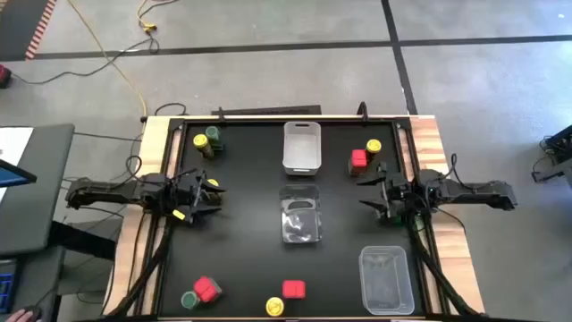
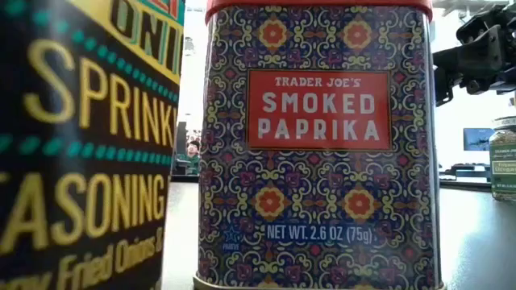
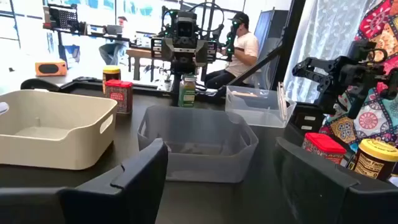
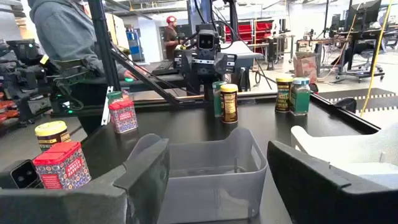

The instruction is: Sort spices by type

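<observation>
Looking down, I see my left end effector (image 1: 204,199) raised over the table's (image 1: 241,259) left side, fingers spread, empty, a yellow-lidded jar (image 1: 212,185) just beside it. Spice containers sit paired at the corners. My right end effector (image 1: 375,190) mirrors it, open, beside a green-lidded jar (image 1: 394,215).

So the spices are scattered in little clusters. Far-left corner: a round yellow-lidded jar (image 1: 199,140) right beside a round green-lidded jar (image 1: 213,134), both upright. Far-right: a red square-topped tin (image 1: 359,159) next to another yellow-lidded jar (image 1: 374,146). Near edge: a green-lidded jar (image 1: 189,300) touching a red tin (image 1: 206,289), plus a second red-topped tin (image 1: 293,289) near a yellow-lidded one (image 1: 274,307). That tin reads "Smoked Paprika", patterned sides.
</observation>
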